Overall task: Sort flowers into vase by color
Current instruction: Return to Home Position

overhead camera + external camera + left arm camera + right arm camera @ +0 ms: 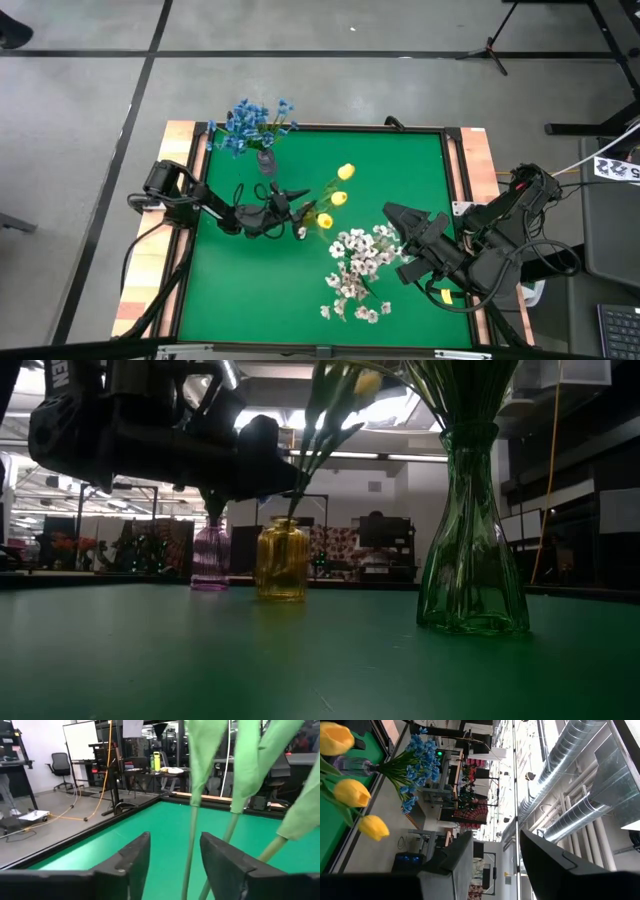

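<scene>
The flowers [358, 268] stood sorted by colour in three vases on the green table surface [230, 290], so the sorting appeared complete. Nearest the low camera, the white blossoms [350, 285] filled the green vase [470, 560], a translucent ribbed glass with a narrow waist and a flared foot. Beyond it, the yellow buds [338, 198], smooth and rounded, leaned out of the squat yellow vase [282, 560]. The left gripper [172, 865] hung beside their stems [191, 830] with its fingers spread. One thin stem ran through the gap, apparently untouched. With nothing gripped, the arm looked free to withdraw. A straight retreat would be advisable, since a snagged stem could tip the light vase. Farthest off, the blue blossoms [258, 122] fanned from the small ribbed purple vase [265, 160]. The right gripper [495, 865] waited at the table's right side, fingers parted and empty, aimed level.
</scene>
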You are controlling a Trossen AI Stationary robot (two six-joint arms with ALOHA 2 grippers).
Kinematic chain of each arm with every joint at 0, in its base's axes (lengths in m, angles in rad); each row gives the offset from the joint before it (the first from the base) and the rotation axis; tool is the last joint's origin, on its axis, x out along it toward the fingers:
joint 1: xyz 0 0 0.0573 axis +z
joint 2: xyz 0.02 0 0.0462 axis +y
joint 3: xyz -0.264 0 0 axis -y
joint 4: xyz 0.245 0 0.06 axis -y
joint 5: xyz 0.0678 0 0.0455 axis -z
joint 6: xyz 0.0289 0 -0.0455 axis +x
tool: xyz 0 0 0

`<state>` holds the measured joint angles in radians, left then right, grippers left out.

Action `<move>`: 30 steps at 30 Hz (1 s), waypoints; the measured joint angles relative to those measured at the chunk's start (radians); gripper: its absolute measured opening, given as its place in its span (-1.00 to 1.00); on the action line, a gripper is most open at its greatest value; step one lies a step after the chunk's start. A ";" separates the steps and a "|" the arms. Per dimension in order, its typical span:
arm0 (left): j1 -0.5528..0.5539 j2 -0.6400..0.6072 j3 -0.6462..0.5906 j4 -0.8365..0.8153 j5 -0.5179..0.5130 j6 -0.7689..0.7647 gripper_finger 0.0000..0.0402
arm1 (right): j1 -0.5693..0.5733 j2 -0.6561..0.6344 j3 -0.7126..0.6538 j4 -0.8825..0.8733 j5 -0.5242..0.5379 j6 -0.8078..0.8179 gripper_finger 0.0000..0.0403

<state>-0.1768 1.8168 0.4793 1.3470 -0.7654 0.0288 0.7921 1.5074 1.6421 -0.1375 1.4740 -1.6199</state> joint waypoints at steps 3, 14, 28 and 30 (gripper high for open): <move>0.001 0.000 0.000 0.001 -0.003 0.000 -0.05 | 0.000 0.000 0.000 0.000 0.000 0.000 -0.20; 0.001 -0.047 0.000 0.004 -0.101 0.048 0.05 | 0.000 0.000 0.000 -0.003 0.009 0.000 -0.20; -0.019 -0.252 0.000 -0.008 -0.163 0.126 0.04 | 0.001 -0.073 0.000 -0.082 -0.070 0.190 -0.20; -0.034 -0.304 0.000 -0.005 -0.164 0.157 0.04 | 0.000 -0.100 0.000 -0.121 -0.093 0.241 -0.20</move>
<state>-0.2112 1.5124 0.4793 1.3417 -0.9291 0.1862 0.7926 1.4072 1.6421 -0.2581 1.3807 -1.3788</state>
